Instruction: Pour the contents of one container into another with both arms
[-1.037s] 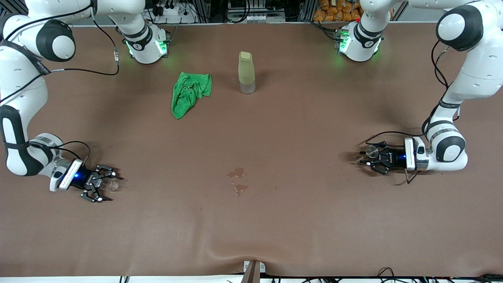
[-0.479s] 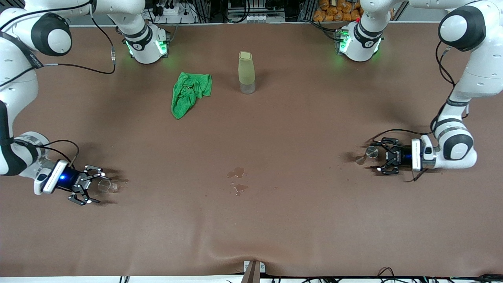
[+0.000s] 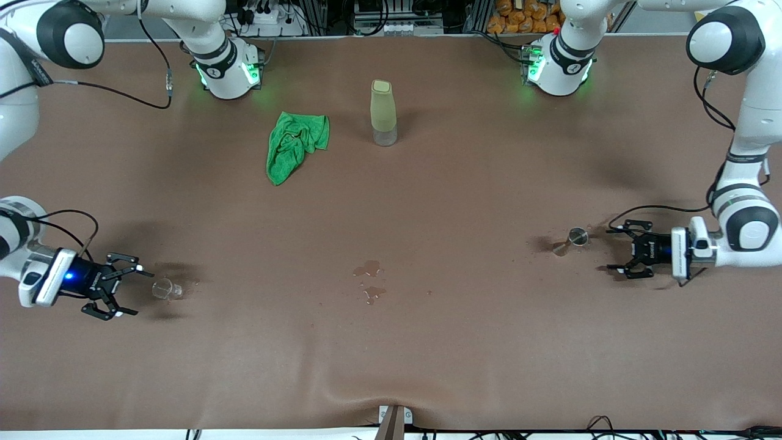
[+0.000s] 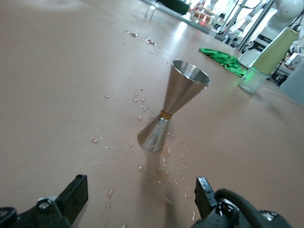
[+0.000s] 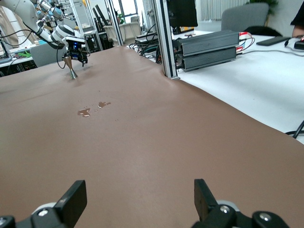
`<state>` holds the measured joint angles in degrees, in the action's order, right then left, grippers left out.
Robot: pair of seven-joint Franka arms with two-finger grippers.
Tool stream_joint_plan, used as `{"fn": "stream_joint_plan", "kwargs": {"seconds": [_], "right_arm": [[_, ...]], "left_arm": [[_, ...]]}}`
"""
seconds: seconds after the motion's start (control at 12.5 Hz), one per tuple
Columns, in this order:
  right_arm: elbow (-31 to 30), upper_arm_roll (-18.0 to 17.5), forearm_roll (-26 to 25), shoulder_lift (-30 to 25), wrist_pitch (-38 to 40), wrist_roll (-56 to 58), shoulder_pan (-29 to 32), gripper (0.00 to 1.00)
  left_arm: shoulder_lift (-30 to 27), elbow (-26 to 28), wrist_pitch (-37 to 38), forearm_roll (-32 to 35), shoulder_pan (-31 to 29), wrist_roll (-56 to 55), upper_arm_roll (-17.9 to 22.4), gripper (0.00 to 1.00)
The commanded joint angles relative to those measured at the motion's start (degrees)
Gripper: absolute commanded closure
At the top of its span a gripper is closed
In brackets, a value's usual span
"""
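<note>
Shiny steel jigger [image 4: 172,107], clear glass cup [image 3: 165,288], matt brown tabletop [image 3: 464,183].

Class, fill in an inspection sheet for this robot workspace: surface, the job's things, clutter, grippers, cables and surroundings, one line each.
Surface: brown table cover, small wet puddles near the middle, droplets around the jigger.
Job's things: tiny clear glass cup upright at the right arm's end; small shiny steel hourglass jigger upright at the left arm's end; neither is held.
Clutter: crumpled green cloth; tall pale yellow-green bottle beside it.
Grippers: left gripper open, beside the jigger; right gripper open, beside the cup.
Cables: black cables hang along both arms.
Surroundings: equipment racks along the table edge by the arms' bases.
</note>
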<state>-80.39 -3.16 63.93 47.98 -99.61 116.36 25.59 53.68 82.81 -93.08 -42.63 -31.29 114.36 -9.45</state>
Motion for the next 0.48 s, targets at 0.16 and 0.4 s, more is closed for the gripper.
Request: {"fn": "stream_joint_plan", "kwargs": {"seconds": [0.16,0.4], "right_arm": [[-1.08,-0.09,-6.7,-8.5,-1.02,-15.17,-4.84,0.0],[-1.61,-0.18,-11.89,-15.7,-3.05,-28.87,-8.44,0.0]], "left_arm": [[-1.81,-4.06,1.14,2.46,-0.7,-12.81,0.57,0.0],[-2.44,-7.39,1.06,2.46,-0.35,-24.15,1.36,0.0]]}}
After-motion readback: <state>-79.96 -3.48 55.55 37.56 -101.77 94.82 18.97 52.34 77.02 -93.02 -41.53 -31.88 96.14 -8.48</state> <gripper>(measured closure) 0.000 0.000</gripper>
